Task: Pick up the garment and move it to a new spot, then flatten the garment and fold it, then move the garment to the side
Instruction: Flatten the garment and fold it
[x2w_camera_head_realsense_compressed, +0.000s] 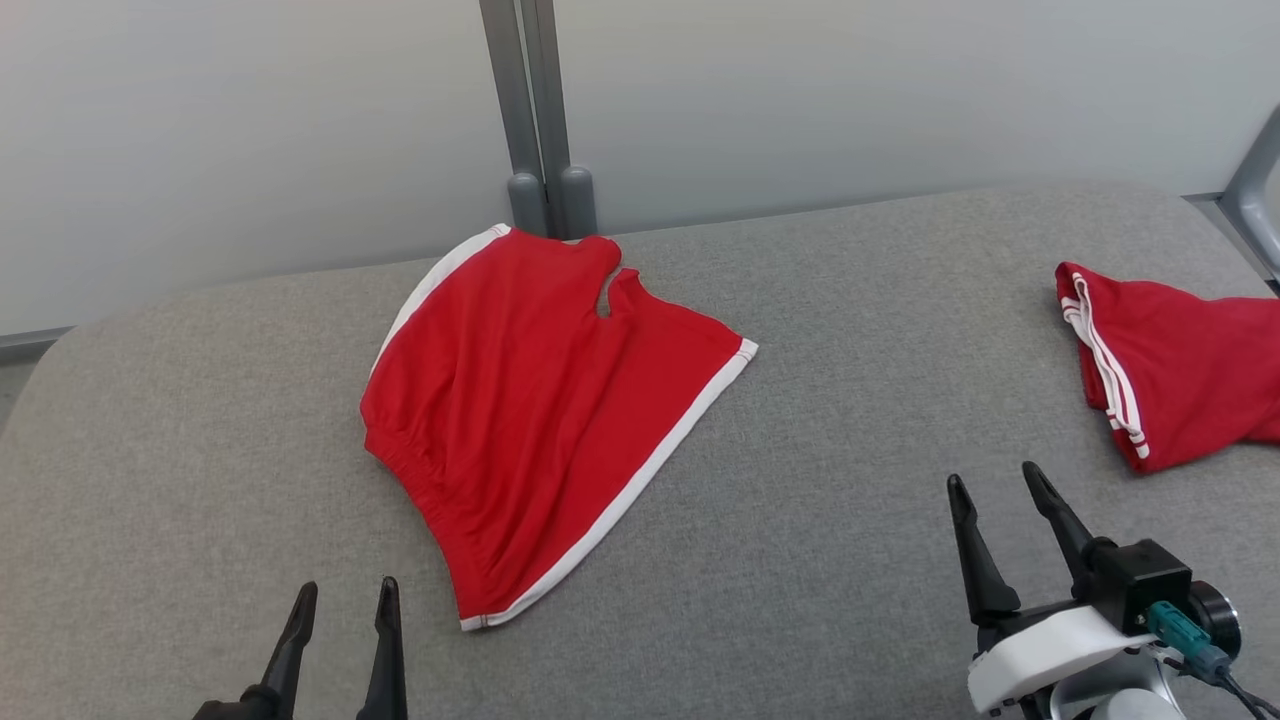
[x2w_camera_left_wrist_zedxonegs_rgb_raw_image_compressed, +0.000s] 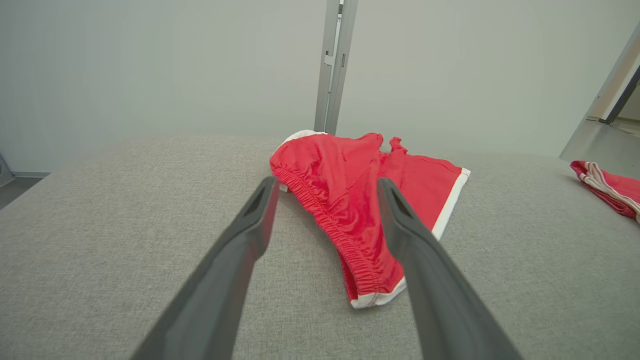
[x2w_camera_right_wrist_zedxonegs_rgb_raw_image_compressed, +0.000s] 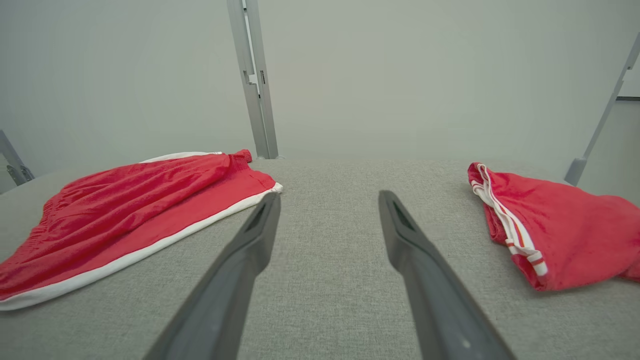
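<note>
Garment, red with white trim, lies spread on counter ahead of left end effector. Second red garment lies ahead-right of right end effector. Both stand wide, empty.

The left hand hovers near the closest corner of the red shorts, slightly to their left. Its two dark fingers are spread apart, hold nothing and point toward the shorts. The right hand hovers well to the right of the shorts, fingers equally wide and empty, leaning a little leftward above its pale wrist.
</note>
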